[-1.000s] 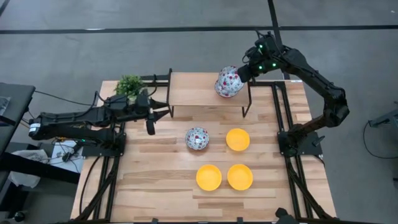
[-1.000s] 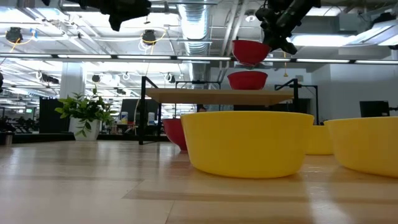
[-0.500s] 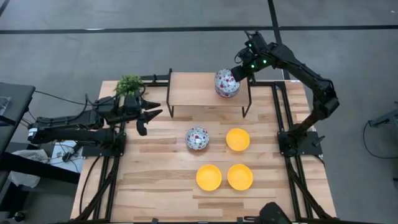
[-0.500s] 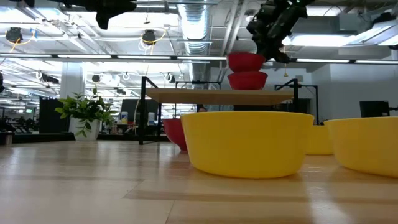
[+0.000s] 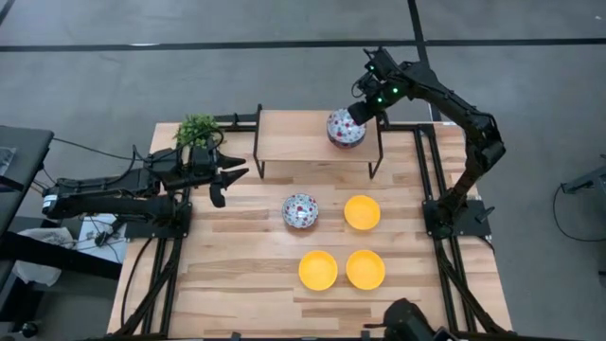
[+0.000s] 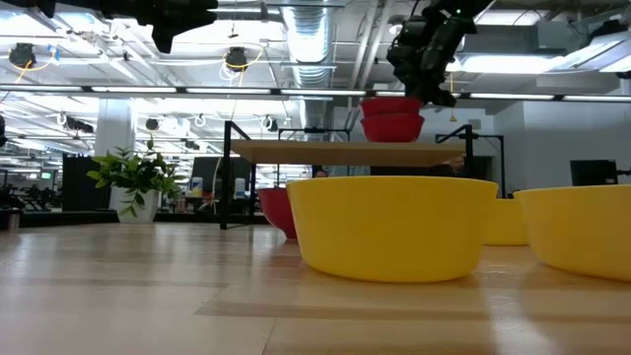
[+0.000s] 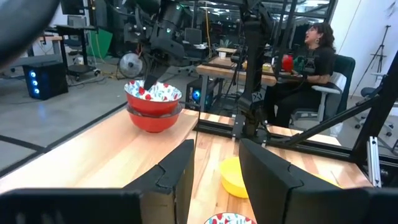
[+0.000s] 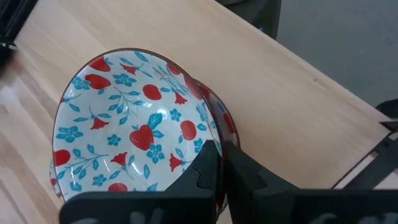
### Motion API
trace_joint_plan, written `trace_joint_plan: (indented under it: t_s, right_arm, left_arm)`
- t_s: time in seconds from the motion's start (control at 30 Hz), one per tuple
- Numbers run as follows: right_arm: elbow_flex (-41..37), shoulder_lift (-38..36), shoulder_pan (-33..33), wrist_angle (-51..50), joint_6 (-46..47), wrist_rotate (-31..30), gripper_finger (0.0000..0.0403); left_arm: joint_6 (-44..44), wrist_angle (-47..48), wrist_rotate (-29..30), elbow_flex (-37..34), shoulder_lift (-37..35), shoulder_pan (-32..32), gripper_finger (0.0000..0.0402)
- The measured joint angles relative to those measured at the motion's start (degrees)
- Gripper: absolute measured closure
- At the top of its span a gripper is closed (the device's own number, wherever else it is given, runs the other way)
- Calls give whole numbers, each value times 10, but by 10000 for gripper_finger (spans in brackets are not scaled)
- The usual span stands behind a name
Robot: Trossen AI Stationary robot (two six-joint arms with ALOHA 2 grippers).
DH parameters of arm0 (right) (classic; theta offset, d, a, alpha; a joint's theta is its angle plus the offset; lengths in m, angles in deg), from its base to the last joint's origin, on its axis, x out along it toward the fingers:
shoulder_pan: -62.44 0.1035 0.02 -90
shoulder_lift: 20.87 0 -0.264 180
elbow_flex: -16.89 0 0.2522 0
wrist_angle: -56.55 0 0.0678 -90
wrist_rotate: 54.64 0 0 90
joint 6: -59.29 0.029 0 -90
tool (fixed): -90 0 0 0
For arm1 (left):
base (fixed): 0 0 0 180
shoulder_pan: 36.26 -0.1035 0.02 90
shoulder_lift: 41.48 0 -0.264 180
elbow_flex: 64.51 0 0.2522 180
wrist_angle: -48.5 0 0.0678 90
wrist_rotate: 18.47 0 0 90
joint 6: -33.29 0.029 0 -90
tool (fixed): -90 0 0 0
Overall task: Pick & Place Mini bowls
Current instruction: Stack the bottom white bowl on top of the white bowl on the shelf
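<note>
Up on the raised shelf (image 5: 308,142), at its right end, the right gripper (image 5: 356,114) was pinched on the rim of the top bowl (image 5: 346,128), a floral one with a red outside, which sat nested in a second floral bowl (image 7: 152,117) standing on the shelf. From the right wrist the two fingers (image 8: 209,163) lay nearly closed, one either side of the rim, with the patterned inside of the top bowl (image 8: 127,134) fully in sight. Level across the table, both red bowls (image 6: 391,118) stacked on the shelf board showed with the gripper (image 6: 426,84) at their right edge. A third floral bowl (image 5: 300,210) stood on the table (image 5: 246,275) below the shelf, in front of its middle. Beside it, to the right, was a yellow bowl (image 5: 362,212), and two more yellow bowls (image 5: 318,270) (image 5: 365,269) stood side by side farther forward. The left gripper (image 5: 227,180) hung over the table off the shelf's left end, fingers spread and holding nothing. A small plant (image 5: 197,129) stood at the table's corner left of the shelf. No readable writing or label showed on any bowl.
</note>
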Motion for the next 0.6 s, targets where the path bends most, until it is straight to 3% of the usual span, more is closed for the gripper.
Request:
trace_joint_plan:
  t_s: [0.6]
  right_arm:
    - [0, 1, 8, -4, -18, -14, 403]
  left_arm:
    - [0, -4, 2, 0, 0, 0, 275]
